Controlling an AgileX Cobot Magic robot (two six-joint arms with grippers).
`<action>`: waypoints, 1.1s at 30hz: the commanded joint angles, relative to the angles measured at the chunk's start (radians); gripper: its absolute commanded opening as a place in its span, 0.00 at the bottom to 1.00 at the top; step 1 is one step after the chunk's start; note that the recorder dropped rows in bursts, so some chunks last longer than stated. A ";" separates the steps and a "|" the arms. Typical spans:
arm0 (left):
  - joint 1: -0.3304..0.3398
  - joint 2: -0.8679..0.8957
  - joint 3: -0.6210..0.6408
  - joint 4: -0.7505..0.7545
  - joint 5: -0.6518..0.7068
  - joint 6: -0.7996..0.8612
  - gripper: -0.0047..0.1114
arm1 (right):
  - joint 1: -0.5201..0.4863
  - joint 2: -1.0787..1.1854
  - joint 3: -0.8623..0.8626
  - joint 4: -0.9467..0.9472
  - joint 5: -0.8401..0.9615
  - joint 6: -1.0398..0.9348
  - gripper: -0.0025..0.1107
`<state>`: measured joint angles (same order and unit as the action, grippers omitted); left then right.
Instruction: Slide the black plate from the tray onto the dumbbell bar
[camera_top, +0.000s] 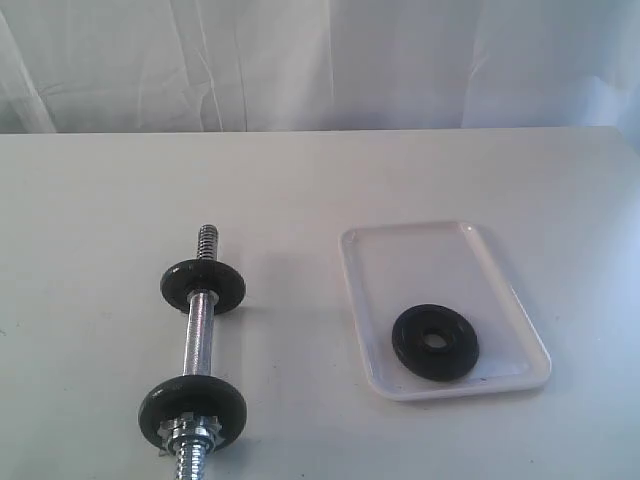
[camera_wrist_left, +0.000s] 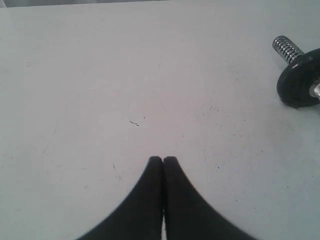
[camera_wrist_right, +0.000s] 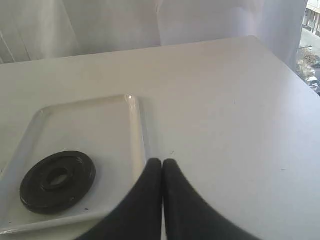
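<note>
The black plate lies flat in the near part of the white tray. Left of the tray lies the dumbbell bar, chrome, carrying two black discs and a star nut at its near end; one threaded end and disc show in the left wrist view. Neither gripper appears in the exterior view. My left gripper is shut and empty over bare table, apart from the bar. My right gripper is shut and empty just beside the tray's rim, apart from the plate.
The white table runs back to a white curtain. Its right edge shows in the right wrist view. Nothing else stands on the table.
</note>
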<state>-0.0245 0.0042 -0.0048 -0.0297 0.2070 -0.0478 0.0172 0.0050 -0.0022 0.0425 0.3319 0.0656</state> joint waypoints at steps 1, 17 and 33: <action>0.002 -0.004 0.005 -0.006 0.004 0.000 0.04 | 0.004 -0.005 0.002 -0.007 -0.012 -0.001 0.02; 0.002 -0.004 -0.072 -0.006 0.134 0.000 0.04 | 0.045 -0.005 0.002 -0.007 -0.012 -0.001 0.02; 0.002 -0.004 -0.534 0.053 0.208 0.000 0.04 | 0.088 -0.005 0.002 -0.007 -0.012 -0.001 0.02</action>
<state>-0.0245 -0.0022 -0.5220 0.0188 0.4132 -0.0478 0.0949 0.0050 -0.0022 0.0425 0.3319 0.0656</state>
